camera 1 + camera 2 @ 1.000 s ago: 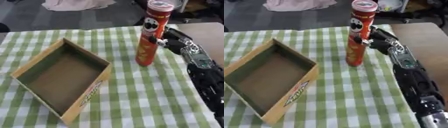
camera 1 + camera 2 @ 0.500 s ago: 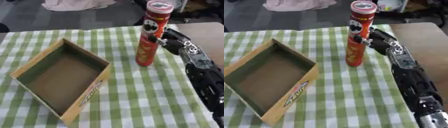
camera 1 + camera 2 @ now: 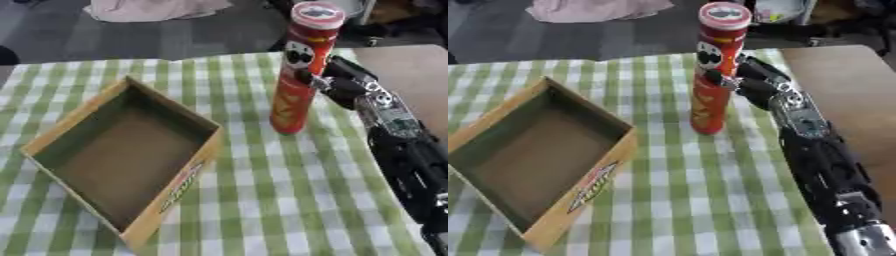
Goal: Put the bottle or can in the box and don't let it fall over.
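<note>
Left, nearest in: open cardboard box [image 3: 122,155] on the green-checked desk [image 3: 262,200], empty, mouth up, set askew, well to the left of the action. Further back, tall red crisp can [image 3: 302,70], upright on the cloth, lid on, well apart from the box. Beside it on the right, the right robot hand [image 3: 754,85], fingers open against the can's middle, thumb tip showing on the near side of the tube. No left robot hand anywhere in view. Beyond the desk, dark floor and a pale heap of cloth.

Risky from here: tall, narrow can, not yet gripped, likely to tip if swung or set down at a slant. Near wall of the box another trap: base clipping that rim on the way over, can toppling or box shoved aside. Letting go before the base sits flat inside, same ending.
</note>
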